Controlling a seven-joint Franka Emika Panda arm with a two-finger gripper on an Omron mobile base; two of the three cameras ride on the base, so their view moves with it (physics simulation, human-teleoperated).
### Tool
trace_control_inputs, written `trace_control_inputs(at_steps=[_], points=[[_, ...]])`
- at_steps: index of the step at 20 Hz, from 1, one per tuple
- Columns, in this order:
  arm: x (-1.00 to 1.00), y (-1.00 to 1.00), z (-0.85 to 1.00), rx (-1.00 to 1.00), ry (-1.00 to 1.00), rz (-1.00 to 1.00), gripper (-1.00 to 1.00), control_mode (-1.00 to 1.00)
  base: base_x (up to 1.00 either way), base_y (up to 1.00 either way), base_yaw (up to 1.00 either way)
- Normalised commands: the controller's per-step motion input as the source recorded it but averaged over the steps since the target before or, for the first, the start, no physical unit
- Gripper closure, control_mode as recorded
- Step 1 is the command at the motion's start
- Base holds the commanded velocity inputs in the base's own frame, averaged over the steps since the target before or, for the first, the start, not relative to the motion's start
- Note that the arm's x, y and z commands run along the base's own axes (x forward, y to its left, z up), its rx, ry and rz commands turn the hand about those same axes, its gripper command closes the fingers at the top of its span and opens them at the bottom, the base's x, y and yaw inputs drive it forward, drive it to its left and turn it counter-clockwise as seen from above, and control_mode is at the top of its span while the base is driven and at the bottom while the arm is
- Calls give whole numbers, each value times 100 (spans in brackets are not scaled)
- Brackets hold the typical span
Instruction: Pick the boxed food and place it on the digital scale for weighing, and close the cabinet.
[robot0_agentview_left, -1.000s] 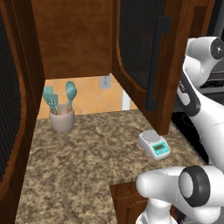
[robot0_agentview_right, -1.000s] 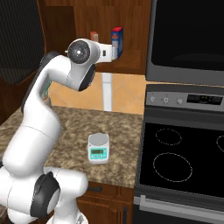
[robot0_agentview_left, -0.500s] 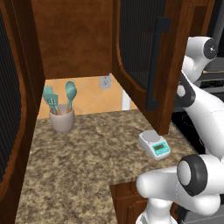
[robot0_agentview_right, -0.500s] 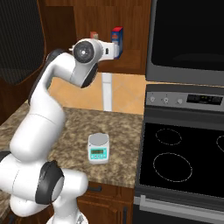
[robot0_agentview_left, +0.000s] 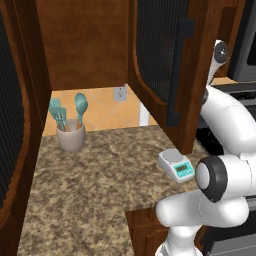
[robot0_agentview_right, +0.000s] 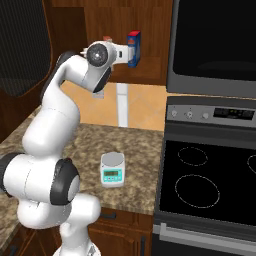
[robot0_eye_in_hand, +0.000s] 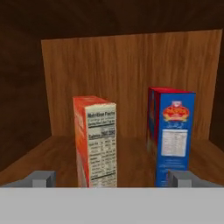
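On the wooden shelf inside the cabinet stands the boxed food, an orange-red carton turned so that its white nutrition label faces me. My gripper is open just in front of the shelf, and the carton sits a little left of the middle between the fingertips, apart from them. The digital scale lies on the granite counter below, with nothing on its plate. The cabinet door with its black bar handle stands wide open.
A blue box stands right of the carton, close to my right fingertip. A beige utensil cup is at the back left of the counter. A black stove adjoins the counter on the right, under a dark oven front.
The hand has crept slightly up and in toward the shelf while the arm's lower links swung. The gripper stays open; the boxes and scale have not moved.
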Motion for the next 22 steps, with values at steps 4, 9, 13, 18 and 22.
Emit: trace_control_inputs(at_steps=[4,9,13,18,22], points=[[39,0,0,0,0,6,-100,-100,0,0,0],[38,23,0,0,0,4,-100,-100,0,0,0],[18,9,0,0,-2,3,100,-100,0,0,0],[-8,0,0,0,-11,3,100,-100,0,0,0],[-77,0,0,3,-25,0,100,-100,0,0,0]])
